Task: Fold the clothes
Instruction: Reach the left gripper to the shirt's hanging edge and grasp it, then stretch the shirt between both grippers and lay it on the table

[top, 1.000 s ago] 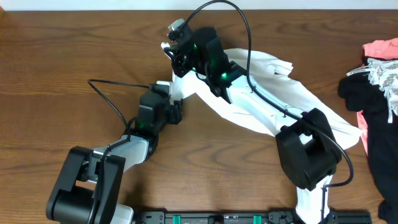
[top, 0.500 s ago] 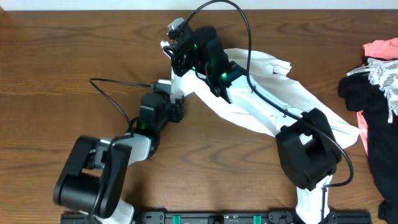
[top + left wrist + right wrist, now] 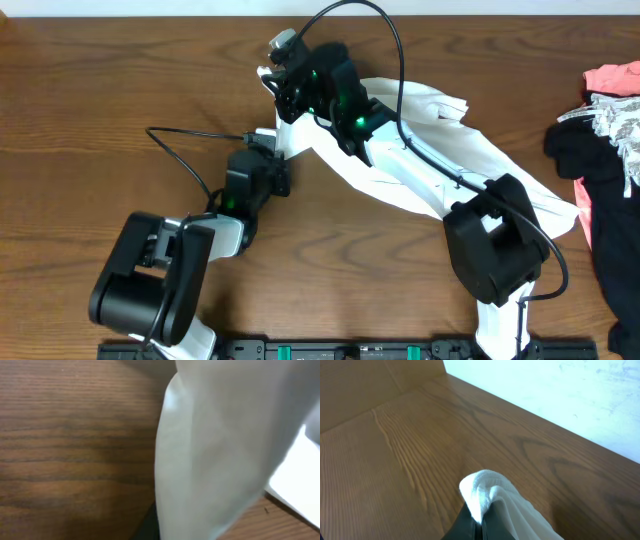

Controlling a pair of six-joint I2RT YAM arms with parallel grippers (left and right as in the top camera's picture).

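The white T-shirt [image 3: 435,108] lay stretched in a long crumpled band across the wooden surface [image 3: 110,80], running from the 2 sets of fingers back under the right arm toward that arm's base. The right fingers [image 3: 476,526] were clenched on it: in the right wrist view the 2 dark tips met with almost no gap, and a small rolled bunch of white cloth stood up from between them, the rest of the fabric trailing back to the right of the tips. Ahead of those tips there was only bare wood grain, and beyond that a pale wall [image 3: 560,395].

The left fingers [image 3: 268,143] sat at the near end of the cloth, nearer the robot than the right fingers and close beside them, touching the shirt's edge as seen from overhead. In the left wrist view a blurred sheet of white cloth hung right in front of the lens and covered the tips, with wood showing to the left of it, but these fingers had just closed and were grasping the cloth.

A thin black cable [image 3: 185,150] looped over the wood to the left of the left fingers. Well away from both sets of fingers, at the right edge of the surface, lay a heap of garments [image 3: 605,140] in black, coral pink and white lace.
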